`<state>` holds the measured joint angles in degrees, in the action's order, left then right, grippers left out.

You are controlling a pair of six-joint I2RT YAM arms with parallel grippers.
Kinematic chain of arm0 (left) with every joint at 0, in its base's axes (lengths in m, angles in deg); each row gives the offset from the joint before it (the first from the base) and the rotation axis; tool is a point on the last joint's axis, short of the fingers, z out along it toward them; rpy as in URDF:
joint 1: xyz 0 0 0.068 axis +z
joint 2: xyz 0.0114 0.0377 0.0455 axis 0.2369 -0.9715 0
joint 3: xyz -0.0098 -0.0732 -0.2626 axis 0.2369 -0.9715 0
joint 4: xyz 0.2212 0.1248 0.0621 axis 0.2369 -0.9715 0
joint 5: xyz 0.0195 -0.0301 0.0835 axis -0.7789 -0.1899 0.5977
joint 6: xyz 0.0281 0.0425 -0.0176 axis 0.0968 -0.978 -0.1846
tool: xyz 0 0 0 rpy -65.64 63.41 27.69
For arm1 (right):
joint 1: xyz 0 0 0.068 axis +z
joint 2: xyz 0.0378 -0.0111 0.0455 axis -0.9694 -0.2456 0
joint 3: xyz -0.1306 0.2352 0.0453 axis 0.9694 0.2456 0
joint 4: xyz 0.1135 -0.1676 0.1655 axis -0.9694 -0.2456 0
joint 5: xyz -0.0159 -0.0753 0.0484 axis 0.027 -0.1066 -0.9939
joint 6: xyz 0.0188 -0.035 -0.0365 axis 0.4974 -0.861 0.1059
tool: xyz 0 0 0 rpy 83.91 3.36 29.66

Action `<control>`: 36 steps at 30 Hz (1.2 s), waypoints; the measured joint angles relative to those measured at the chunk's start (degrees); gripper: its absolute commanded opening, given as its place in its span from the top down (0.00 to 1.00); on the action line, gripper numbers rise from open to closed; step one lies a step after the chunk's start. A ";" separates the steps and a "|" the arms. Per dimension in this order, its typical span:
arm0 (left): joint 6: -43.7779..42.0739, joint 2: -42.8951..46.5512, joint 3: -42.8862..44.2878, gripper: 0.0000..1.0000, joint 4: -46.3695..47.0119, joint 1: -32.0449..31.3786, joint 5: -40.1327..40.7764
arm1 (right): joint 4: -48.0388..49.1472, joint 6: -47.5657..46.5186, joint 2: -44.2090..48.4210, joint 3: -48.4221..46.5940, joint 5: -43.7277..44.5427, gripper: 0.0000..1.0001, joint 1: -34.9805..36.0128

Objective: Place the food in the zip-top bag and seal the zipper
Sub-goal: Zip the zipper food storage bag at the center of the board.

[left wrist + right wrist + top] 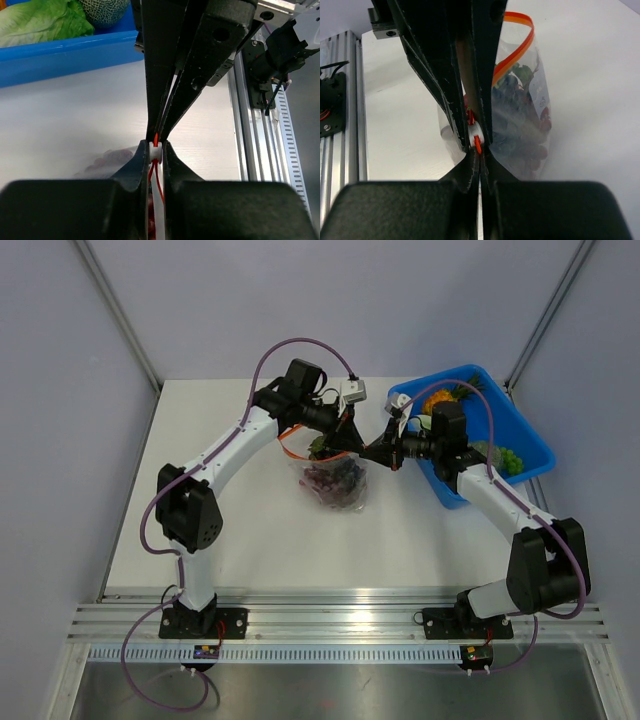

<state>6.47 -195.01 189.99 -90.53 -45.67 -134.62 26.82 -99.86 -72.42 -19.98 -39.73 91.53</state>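
Two grippers meet tip to tip: L gripper & R gripper both clamp the thin orange-red zipper strip. The crinkly clear plastic zip-top bag rests on the white table below them, w/ dark purple grapes & a green leafy piece inside.

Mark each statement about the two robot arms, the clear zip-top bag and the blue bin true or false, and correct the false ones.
1. The left tool is shut on the orange-red zipper strip of the clear crinkly plastic bag. True.
2. That bag lies inside the blue plastic bin. False: it is out on the white table, beside the bin.
3. Dark purple toy grapes are in the bag. True.
4. The right tool hangs open over the bin. False: it is shut on the zipper strip, facing the left tool.
5. The bin is empty. False: a green leafy piece lies in it.
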 measured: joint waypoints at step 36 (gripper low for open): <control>0.74 13.35 -18.34 1.00 0.31 14.75 3.52 | 16.28 9.29 6.19 10.88 15.54 1.00 -3.43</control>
<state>7.21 -181.66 171.65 -90.23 -30.92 -131.10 43.10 -90.57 -66.24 -9.10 -24.19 88.10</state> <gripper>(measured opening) 0.082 0.009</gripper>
